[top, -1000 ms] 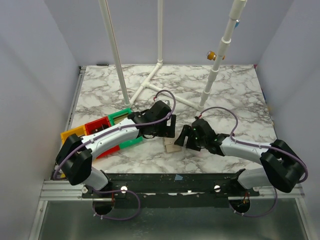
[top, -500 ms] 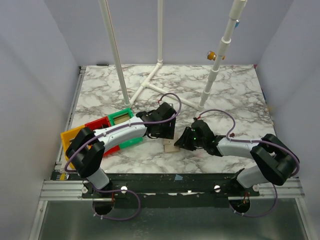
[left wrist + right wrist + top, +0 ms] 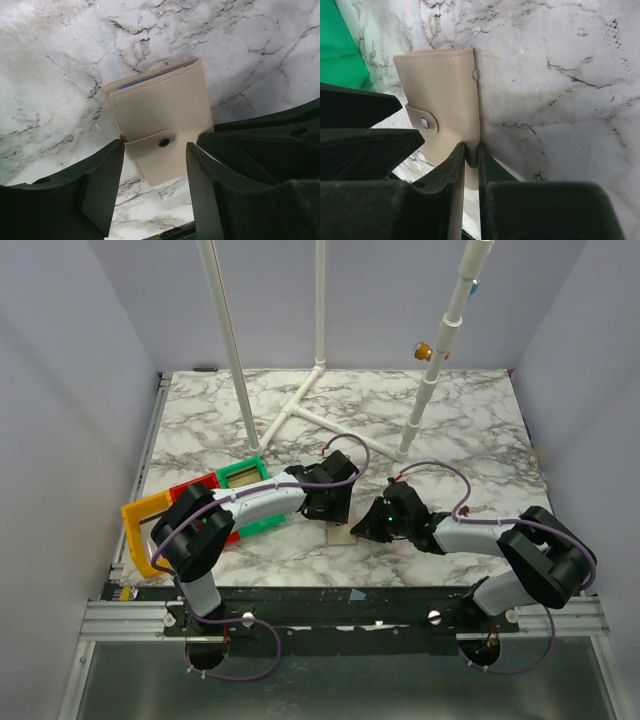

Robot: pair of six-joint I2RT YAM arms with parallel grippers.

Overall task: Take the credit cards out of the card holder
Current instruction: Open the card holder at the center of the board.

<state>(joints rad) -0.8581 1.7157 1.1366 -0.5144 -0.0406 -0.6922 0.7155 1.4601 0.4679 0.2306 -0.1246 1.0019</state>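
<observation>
Right tool [image 3: 471, 150]: fingers drawn nearly together, nipping the long edge of the card holder [image 3: 442, 100] at its near corner. It's a thin bite.
Left tool [image 3: 155, 150]: fingers apart, astride the holder's strap end but not yet snug to both sides. They're not squeezing yet.
Card holder: flat on the table [image 3: 450, 430] near the front edge, between the two tools, and closed.
Snap strap [image 3: 162, 142]: fastened across the flap, and that's the thing in the way.
Credit cards [image 3: 142, 81]: inside, with only a pale blue sliver showing at the far mouth.
Risk, slip: the right tool has an edge only, so a pull could let the holder slide out.
Risk, twist: once the left tool grips the holder too, any pull out of step could spin or buckle it on the smooth marble.
Risk, crowding: both tools' fingers sit close over the same end, so a sideways move could knock them together.
Risk, clamped shut: pressure across the sides may keep the flap closed rather than free it.
Green bin [image 3: 258, 465]: just beside the left arm, behind the holder. The red bin [image 3: 195, 486] and yellow bin [image 3: 135, 530] run off leftward.
White pipe frame [image 3: 300, 405]: farther back, well apart, no obstacle.
</observation>
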